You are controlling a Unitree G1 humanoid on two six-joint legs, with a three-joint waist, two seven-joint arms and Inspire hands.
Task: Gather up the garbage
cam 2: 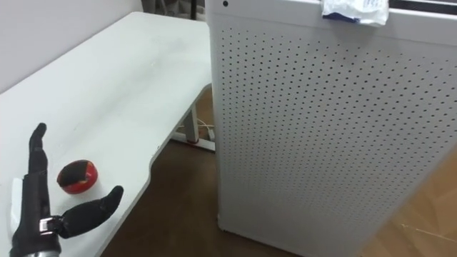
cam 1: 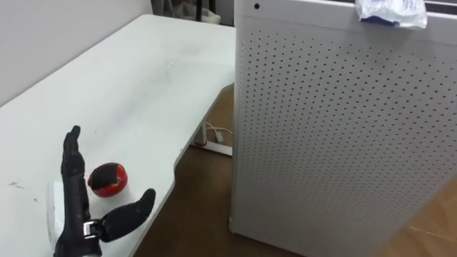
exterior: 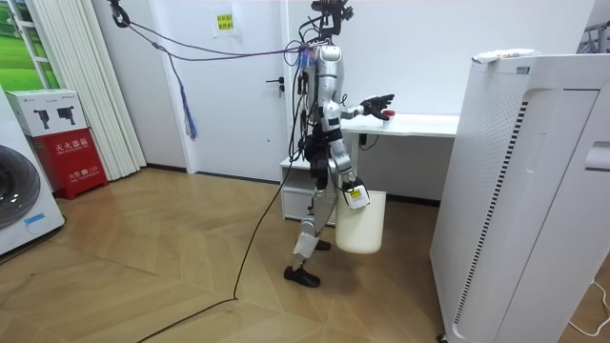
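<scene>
The right hand (exterior: 352,193) hangs low at a white bin's (exterior: 362,229) rim; I cannot tell its grip. The left hand (cam 1: 77,214) stands upright over the desk (cam 1: 143,78), fingers straight, thumb spread, holding nothing. The white cup with a red-and-black top (cam 1: 107,179) lies at its two o'clock, just beside the fingers. Farther off, a crumpled wrapper (cam 1: 393,12) tops the white cabinet (cam 1: 343,143).

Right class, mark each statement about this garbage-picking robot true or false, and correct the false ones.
1. The left hand is open beside the white cup with a red-and-black top. True.
2. The crumpled wrapper lies on the floor. False: it lies on top of the white perforated cabinet.
3. The white bin stands on the table. False: it is down by the right hand, beside the robot's legs.
4. The cup rests on the table. True.
</scene>
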